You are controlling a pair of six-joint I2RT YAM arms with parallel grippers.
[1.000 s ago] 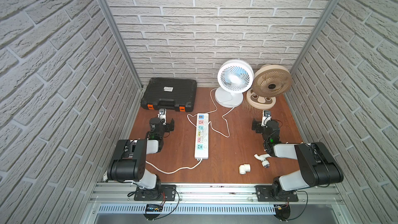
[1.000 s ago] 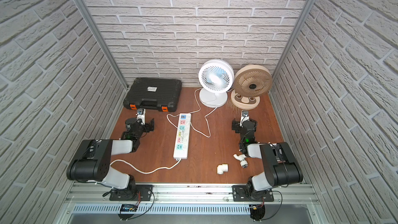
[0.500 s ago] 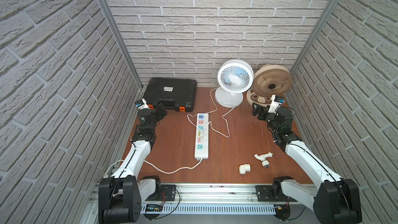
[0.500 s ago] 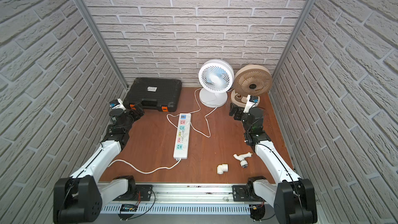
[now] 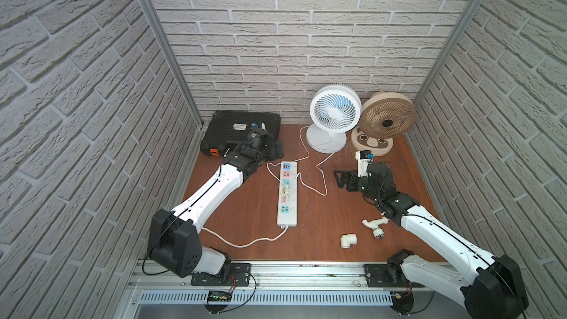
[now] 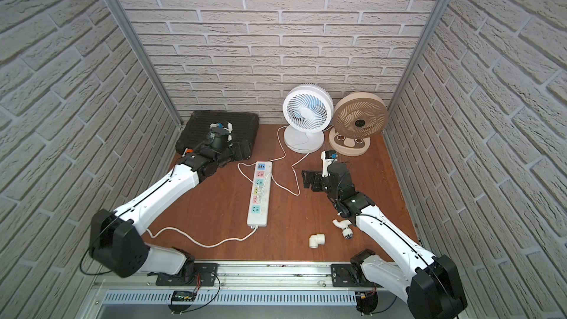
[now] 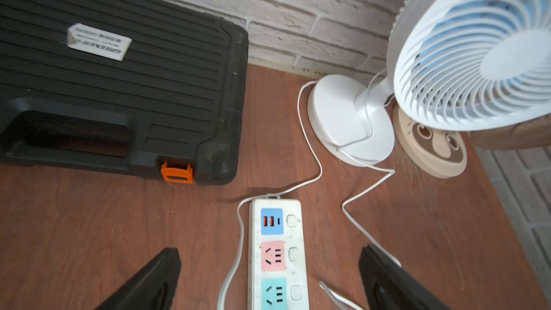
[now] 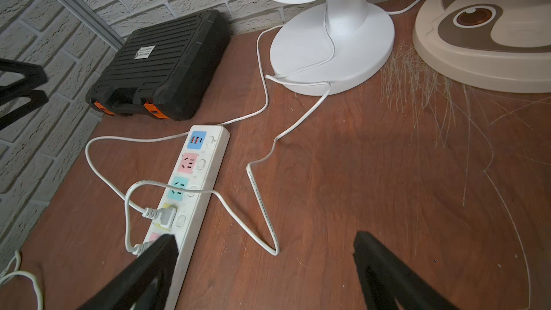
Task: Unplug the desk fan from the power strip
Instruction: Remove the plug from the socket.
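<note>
White plug seated in power strip, left gripper wide, empty; right gripper wide, empty

On the brown wooden table, the long white power strip with pastel socket panels lies in the middle, its length running from front to back. The black ribbed plastic tool case sits in the back left corner, against the wall. The white round desk fan stands at the back, right of the strip, with the tan round fan just beside it on the right. The white plastic pipe elbow lies near the front edge, and the white plastic tap is near it, further right.
</note>
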